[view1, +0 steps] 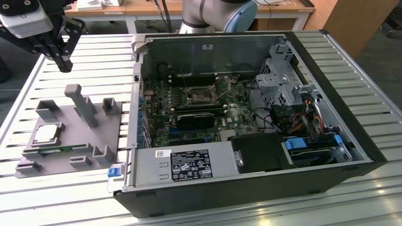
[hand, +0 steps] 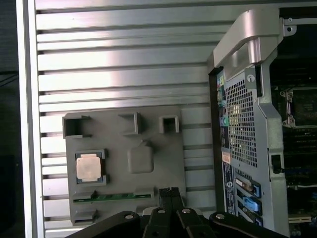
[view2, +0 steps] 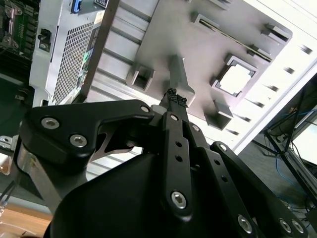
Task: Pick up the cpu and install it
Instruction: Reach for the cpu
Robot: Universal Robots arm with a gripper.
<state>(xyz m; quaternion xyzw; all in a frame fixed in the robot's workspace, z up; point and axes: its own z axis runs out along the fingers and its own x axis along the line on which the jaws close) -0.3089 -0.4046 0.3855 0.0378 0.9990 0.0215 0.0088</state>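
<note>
The cpu (view1: 47, 133) is a small square chip with a silvery top. It lies flat in a recess of the grey holder plate (view1: 66, 157) on the slatted table, at the exterior view's left. Both wrist views look down on the cpu (view2: 234, 79) (hand: 89, 166) from well above. My gripper (view1: 63, 66) hangs high over the table beyond the holder plate, well clear of the chip. Its black fingertips (view2: 173, 97) (hand: 170, 191) are pressed together with nothing between them. The open socket (view1: 202, 95) sits on the motherboard inside the open computer case (view1: 351, 155).
The holder plate has tall grey posts (view1: 80, 103) and a green memory stick (hand: 111, 197) in a slot along one edge. A grey power supply box (view1: 182, 165) and cables (view1: 301, 117) fill the case's near and right side. The case's rear panel (hand: 242, 124) stands beside the plate.
</note>
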